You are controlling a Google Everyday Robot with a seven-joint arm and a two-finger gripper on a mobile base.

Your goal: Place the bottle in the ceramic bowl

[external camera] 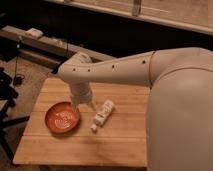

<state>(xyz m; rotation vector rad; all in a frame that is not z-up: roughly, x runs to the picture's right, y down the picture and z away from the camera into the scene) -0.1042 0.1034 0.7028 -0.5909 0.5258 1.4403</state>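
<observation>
A small white bottle (103,114) with a narrower cap lies on its side on the wooden table (75,142), cap end toward the front. An orange-red ceramic bowl (62,118) with a pale swirl at its centre sits just left of it, empty. My gripper (83,102) hangs from the pale arm above the table, between the bowl's right rim and the bottle. It holds nothing that I can see.
The robot's large pale arm and body (175,100) fill the right side and hide that part of the table. A dark chair (6,107) stands at the left. A low ledge (35,40) with a small pale object runs behind the table.
</observation>
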